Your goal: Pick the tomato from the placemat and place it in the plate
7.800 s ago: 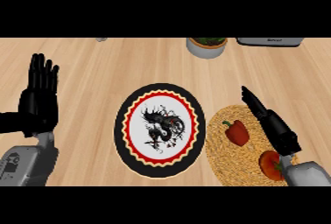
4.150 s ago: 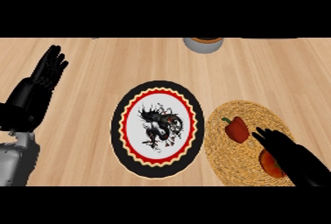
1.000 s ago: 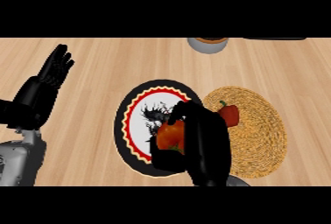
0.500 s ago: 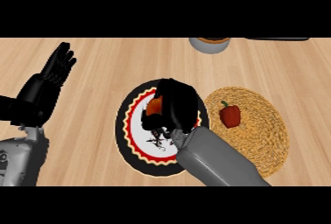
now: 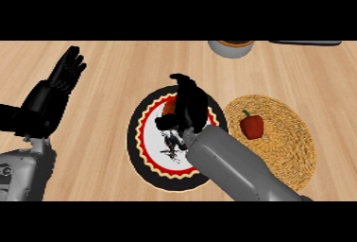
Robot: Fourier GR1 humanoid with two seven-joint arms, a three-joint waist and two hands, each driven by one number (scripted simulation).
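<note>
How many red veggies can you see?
2. A red pepper lies on the woven placemat at the right. A tomato peeks out beside the right hand, over the plate. The hand and forearm could hide more.

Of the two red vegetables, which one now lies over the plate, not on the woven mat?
The round red tomato, half hidden under the right robot hand, lies over the black-rimmed plate. The red bell pepper sits on the woven straw placemat.
</note>
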